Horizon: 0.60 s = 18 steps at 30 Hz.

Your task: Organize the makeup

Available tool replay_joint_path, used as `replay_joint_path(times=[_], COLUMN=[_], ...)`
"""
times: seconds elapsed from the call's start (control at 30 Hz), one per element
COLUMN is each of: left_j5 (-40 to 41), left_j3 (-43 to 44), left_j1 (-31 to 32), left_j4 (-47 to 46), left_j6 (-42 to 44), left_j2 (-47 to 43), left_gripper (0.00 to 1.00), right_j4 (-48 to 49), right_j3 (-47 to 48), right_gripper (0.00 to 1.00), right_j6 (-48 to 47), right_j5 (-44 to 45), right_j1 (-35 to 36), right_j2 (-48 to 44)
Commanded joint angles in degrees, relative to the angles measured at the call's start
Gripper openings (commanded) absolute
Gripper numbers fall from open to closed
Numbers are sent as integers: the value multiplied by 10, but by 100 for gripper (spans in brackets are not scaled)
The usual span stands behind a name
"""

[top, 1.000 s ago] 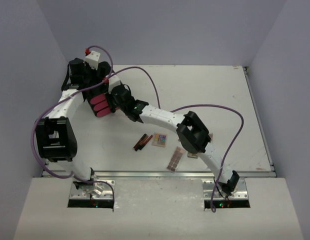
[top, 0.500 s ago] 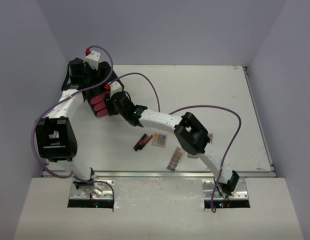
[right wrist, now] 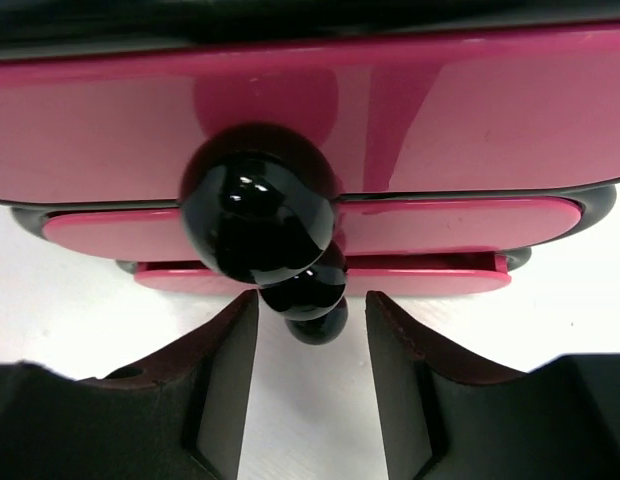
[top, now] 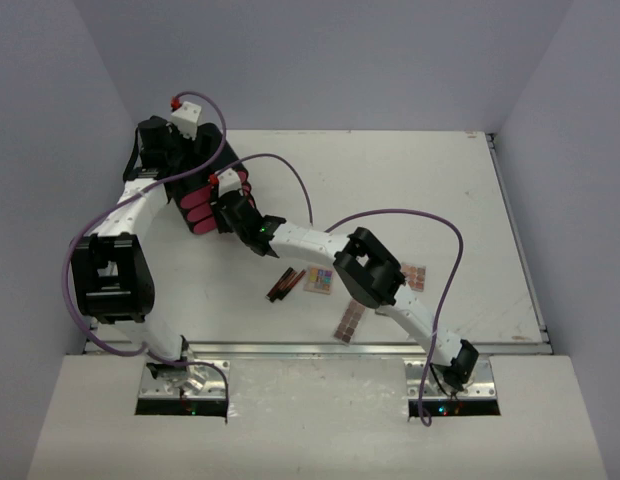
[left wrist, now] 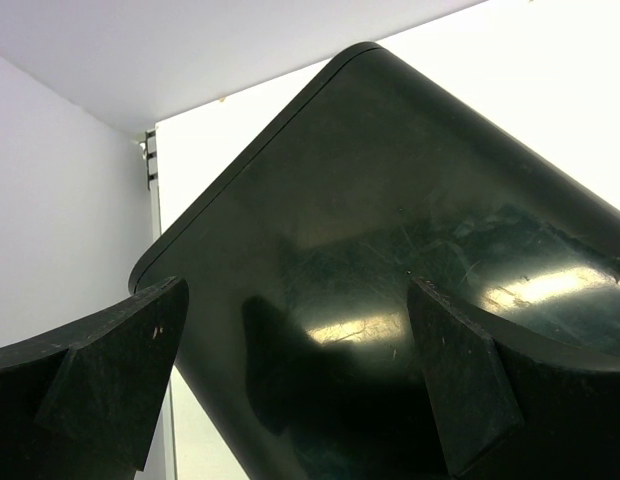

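The makeup lies on the table's near middle: two dark and red sticks point(top: 285, 285), a square multicolour palette point(top: 320, 280), a long brownish palette point(top: 350, 320) and another palette point(top: 415, 277). At the back left stands a black box with pink drawers point(top: 198, 210). My right gripper point(top: 226, 205) point(right wrist: 313, 298) is open in front of the pink drawers point(right wrist: 460, 225), and the lowest of their black knobs point(right wrist: 320, 322) sits just between its fingertips, untouched. My left gripper point(top: 175, 165) point(left wrist: 295, 290) hangs wide open over the box's glossy black top point(left wrist: 390, 200), holding nothing.
White walls close in the table at the back and the left side. A purple cable point(top: 390, 212) loops above the right arm. The right arm's elbow point(top: 365, 265) hovers close over the palettes. The table's far right is bare white.
The right arm has swung its elbow to the left and lowered its gripper in front of the pink drawers. A palette beside the elbow has come into view. The left arm has stayed put.
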<state>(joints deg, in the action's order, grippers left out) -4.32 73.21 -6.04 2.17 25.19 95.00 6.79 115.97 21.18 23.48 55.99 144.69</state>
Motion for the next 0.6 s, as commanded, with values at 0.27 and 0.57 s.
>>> replay_joint_path(times=[0.27, 0.57], left_j5=[-10, -9], left_j3=[-17, -19], left_j1=[-5, -5], left_j4=[93, 92], left_j6=[7, 11], left_j2=[40, 40], left_gripper=[91, 92], right_j4=[46, 62], right_j3=[92, 97], right_gripper=[46, 41], right_j6=[-13, -25], right_j5=[25, 28], right_j1=[1, 0], right_j2=[35, 41])
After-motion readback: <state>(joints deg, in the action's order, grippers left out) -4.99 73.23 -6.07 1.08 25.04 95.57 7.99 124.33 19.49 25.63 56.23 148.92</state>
